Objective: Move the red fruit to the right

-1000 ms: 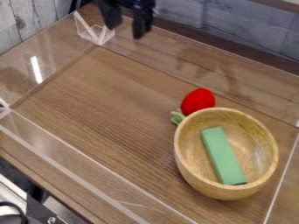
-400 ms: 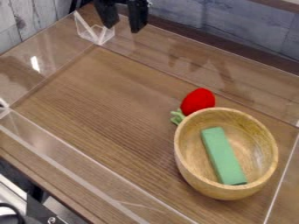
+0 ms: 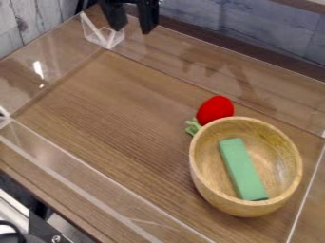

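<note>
Shifting slightly leftward since a second ago, the gripper (image 3: 132, 19) is hanging spread and empty at the bench's (image 3: 114, 123) far edge, while the red fruit (image 3: 214, 110) is sitting untouched against the wooden bowl (image 3: 246, 168), approach pending.

The worktop (image 3: 114, 114) is seen to be wood or wood-effect laminate, brown with a fine straight grain, smooth and faintly sheened where light is reflected near the far edge. It is enclosed by clear plastic walls (image 3: 51, 66) — glossy, with bright glints along their rims. The bowl (image 3: 207, 180) is made of pale wood, smooth and satin rather than shiny. The green block (image 3: 241, 169) inside it looks matt and even. The red fruit (image 3: 215, 108) appears soft and matt, like felt. The fingers (image 3: 131, 14) are shown as dark and matt — their material cannot be told.
</note>
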